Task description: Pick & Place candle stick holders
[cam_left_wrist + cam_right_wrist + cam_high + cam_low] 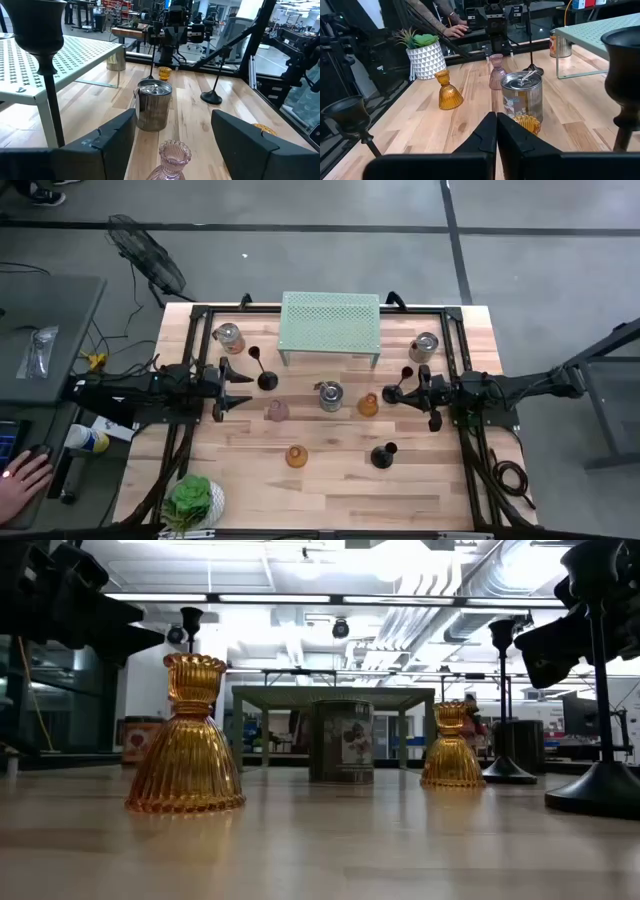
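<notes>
Table (330,480) carries a green perforated rack (330,320) at the back, three tins and six holders spread in front of it. Left gripper (243,388) stands wide, empty, aimed at the pink glass holder (277,411) just ahead of its fingers; a black holder (262,376) stands just beside it. Right gripper (392,394) is closed on nothing, near an amber holder (368,405). Risk: advancing left fingers could clip the black stem and topple it, or nudge the pink holder over before closing.
</notes>
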